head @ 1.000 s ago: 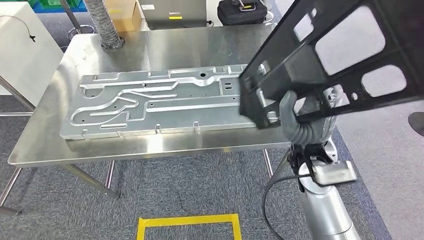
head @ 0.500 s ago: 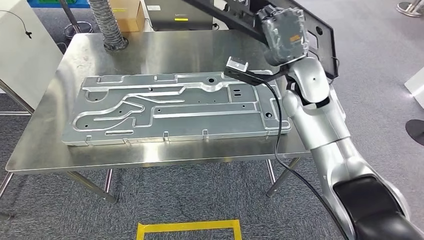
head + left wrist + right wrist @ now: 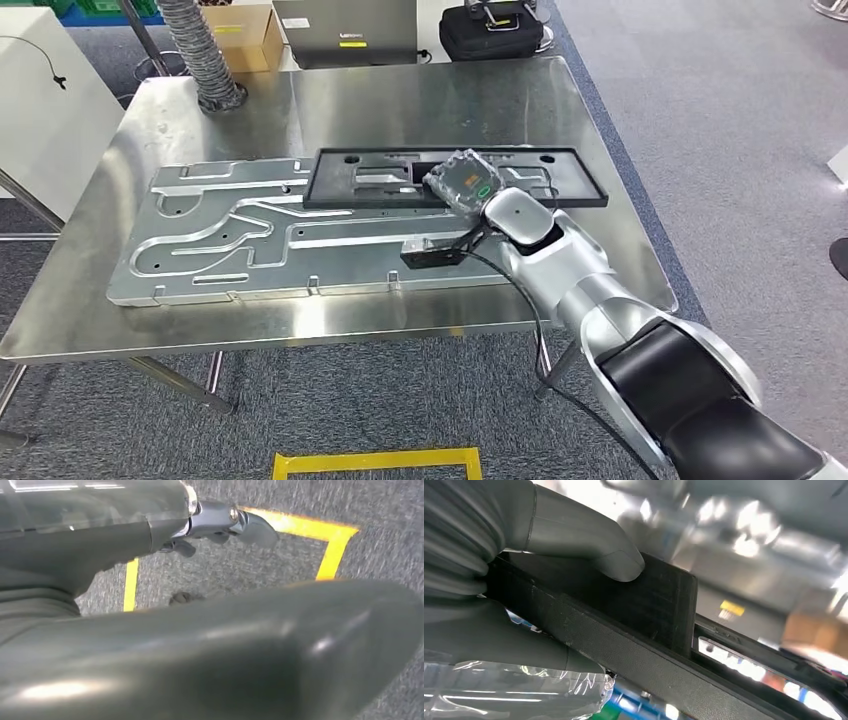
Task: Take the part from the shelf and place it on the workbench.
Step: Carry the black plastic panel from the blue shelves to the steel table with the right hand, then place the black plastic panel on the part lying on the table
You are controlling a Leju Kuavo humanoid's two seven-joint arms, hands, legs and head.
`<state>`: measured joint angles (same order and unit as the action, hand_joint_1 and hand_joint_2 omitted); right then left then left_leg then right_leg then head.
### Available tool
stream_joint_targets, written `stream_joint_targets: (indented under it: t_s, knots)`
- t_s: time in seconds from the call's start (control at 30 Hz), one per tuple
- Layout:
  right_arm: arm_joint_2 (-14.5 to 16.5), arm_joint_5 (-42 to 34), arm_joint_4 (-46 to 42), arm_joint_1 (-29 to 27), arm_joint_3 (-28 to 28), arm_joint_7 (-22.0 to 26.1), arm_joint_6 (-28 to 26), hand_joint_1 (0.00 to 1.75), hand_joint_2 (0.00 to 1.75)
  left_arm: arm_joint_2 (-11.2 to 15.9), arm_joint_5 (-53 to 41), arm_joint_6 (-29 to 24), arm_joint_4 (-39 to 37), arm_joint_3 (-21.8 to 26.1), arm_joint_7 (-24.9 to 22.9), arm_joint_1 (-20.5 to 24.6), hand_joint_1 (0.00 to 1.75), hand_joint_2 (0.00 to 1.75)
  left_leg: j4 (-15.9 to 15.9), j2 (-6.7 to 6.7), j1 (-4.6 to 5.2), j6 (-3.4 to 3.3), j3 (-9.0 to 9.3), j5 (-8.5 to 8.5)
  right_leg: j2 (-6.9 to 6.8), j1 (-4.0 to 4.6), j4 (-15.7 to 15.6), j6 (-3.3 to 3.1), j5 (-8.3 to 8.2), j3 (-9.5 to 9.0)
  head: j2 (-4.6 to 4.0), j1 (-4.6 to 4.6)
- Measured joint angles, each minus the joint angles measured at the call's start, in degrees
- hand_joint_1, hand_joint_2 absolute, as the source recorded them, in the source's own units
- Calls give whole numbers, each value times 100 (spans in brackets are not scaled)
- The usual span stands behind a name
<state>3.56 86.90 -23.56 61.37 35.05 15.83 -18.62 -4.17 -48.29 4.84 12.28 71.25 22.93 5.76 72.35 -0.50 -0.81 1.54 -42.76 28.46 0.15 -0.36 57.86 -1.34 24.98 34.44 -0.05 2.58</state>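
The black frame part point(image 3: 455, 178) is held in the air above the steel desk point(image 3: 400, 95), its near long edge overlapping the far edge of the large stamped aluminium panel point(image 3: 300, 240). It is gripped by the right hand point(image 3: 462, 183), seen from above at the middle of the frame; in the right wrist view the thumb point(image 3: 589, 542) is pressed onto the black edge point(image 3: 639, 625) with the rest of the hand beneath it. The left hand point(image 3: 220, 525) hangs over the grey carpet beside the yellow tape point(image 3: 330, 550); whether its fingers are spread cannot be told. The part is still being carried to its place. Next, the part would need to be lowered, still gripped, without dragging it across the panel.
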Motion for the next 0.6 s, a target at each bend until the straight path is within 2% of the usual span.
stream_joint_targets:
  t_s: [0.07,0.1,0.13,0.23,0.3,0.33,0.4,0.43,0.47,0.5,0.57,0.6]
  knots:
    - [21,-195,105,-102,12,45,-260,175,175,9,-30,-43,0,-5,27,-16,0,0,-754,5,0,-25,311,-428,5,6,32,35,62,-37,-1,0]
    - [23,-302,145,-127,11,79,-399,175,175,13,-45,-58,0,-7,38,-18,0,0,-1073,4,5,-46,451,-538,11,15,55,58,89,-37,-1,-1]
    - [23,-389,178,-151,9,118,-516,175,175,16,-61,-64,0,-9,47,-20,0,0,-1261,3,11,-69,535,-576,17,25,69,83,106,-30,-1,-1]
    - [20,-580,260,-269,-9,224,-779,175,175,19,-107,-70,0,-26,63,-26,0,0,-1352,2,9,-157,576,-544,23,30,65,164,131,-25,1,-1]
    - [14,-705,299,-362,-55,300,-949,175,175,20,-134,-71,0,-58,73,-20,0,0,-1390,6,-10,-224,602,-553,20,22,260,217,278,51,1,-1]
    - [9,-760,317,-410,-85,338,-1035,131,131,20,-148,-70,0,-79,80,-9,0,44,-1404,9,-16,-251,614,-554,18,13,538,240,431,181,1,-1]
    - [-1,-859,354,-532,-139,424,-1186,44,44,22,-170,-70,0,-112,91,18,0,131,-1406,10,-10,-283,624,-543,15,2,1309,271,757,567,0,0]
    - [-4,-900,374,-609,-162,470,-1242,0,0,23,-181,-70,0,-125,97,29,0,175,-1405,9,-9,-290,631,-536,15,-2,1594,280,824,724,1,0]
    - [-6,-939,394,-682,-185,521,-1283,0,0,23,-194,-74,0,-135,102,36,0,175,-1402,7,-8,-292,640,-530,15,-5,1670,282,777,785,1,0]
    - [-6,-971,413,-742,-209,564,-1316,0,0,22,-205,-79,0,-145,106,40,0,175,-1400,3,-7,-289,653,-523,14,-5,1528,274,633,739,1,0]
    - [-6,-1020,444,-812,-248,616,-1344,0,0,18,-218,-103,0,-158,116,48,0,175,-1396,-1,-4,-269,681,-505,12,2,757,228,222,397,0,0]
    - [-6,-1041,456,-827,-261,626,-1341,0,0,14,-220,-117,0,-163,119,55,0,175,-1390,0,8,-250,687,-495,10,17,402,203,82,235,0,-1]
